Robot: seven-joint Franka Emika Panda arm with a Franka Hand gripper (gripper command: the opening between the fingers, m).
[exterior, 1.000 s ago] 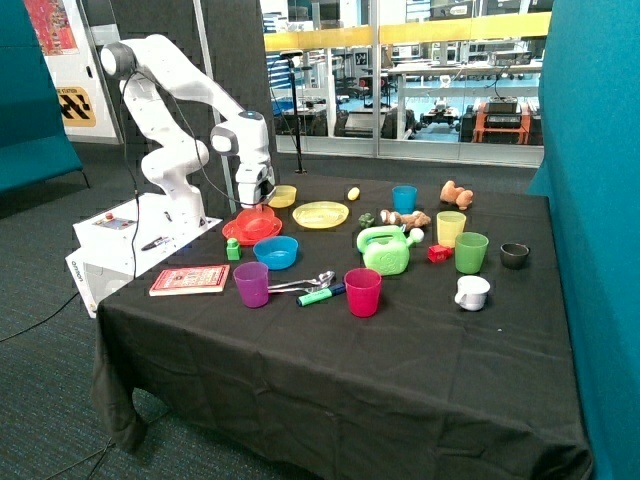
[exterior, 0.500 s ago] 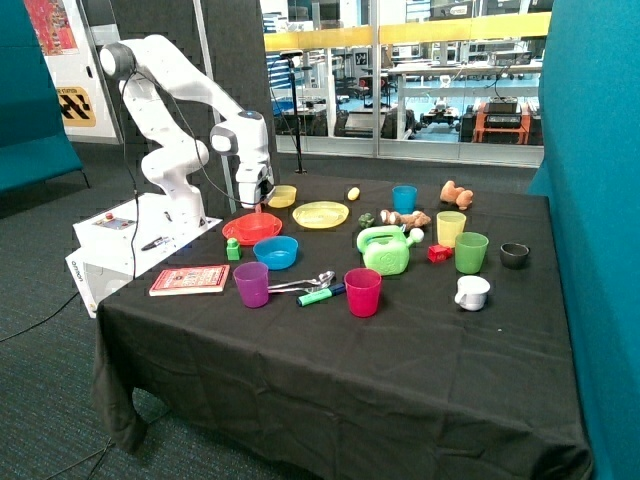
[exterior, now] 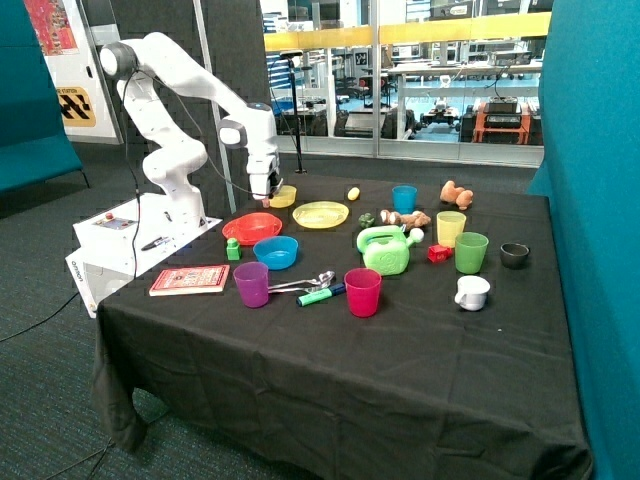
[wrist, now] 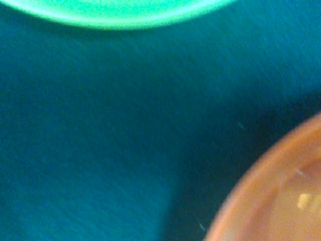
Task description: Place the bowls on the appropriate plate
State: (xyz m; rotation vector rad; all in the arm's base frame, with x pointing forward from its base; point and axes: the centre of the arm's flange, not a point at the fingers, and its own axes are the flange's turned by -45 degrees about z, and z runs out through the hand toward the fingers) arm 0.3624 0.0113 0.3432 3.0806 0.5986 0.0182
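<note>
The orange-red bowl (exterior: 255,224) rests on the red plate (exterior: 232,238) near the table's back corner by the robot base. Just behind them, at the table's back edge, sits the yellow bowl (exterior: 283,196), apart from the yellow plate (exterior: 320,214) beside it. My gripper (exterior: 265,187) hangs above the cloth between the orange-red bowl and the yellow bowl, touching neither. In the wrist view an orange-red curved rim (wrist: 281,196) fills one corner and a pale curved rim (wrist: 115,12) runs along the opposite edge, with dark cloth between. I cannot tell which dishes these are.
A blue bowl (exterior: 275,251), a purple cup (exterior: 251,283), spoons (exterior: 305,283), a red cup (exterior: 362,291) and a red book (exterior: 190,279) lie toward the front. A green watering can (exterior: 385,250), several cups and toys stand further along the table.
A second ago the orange-red bowl hung tilted at my gripper over the red plate. It then came down onto the plate, and my gripper has risen and moved back toward the yellow bowl without it.
</note>
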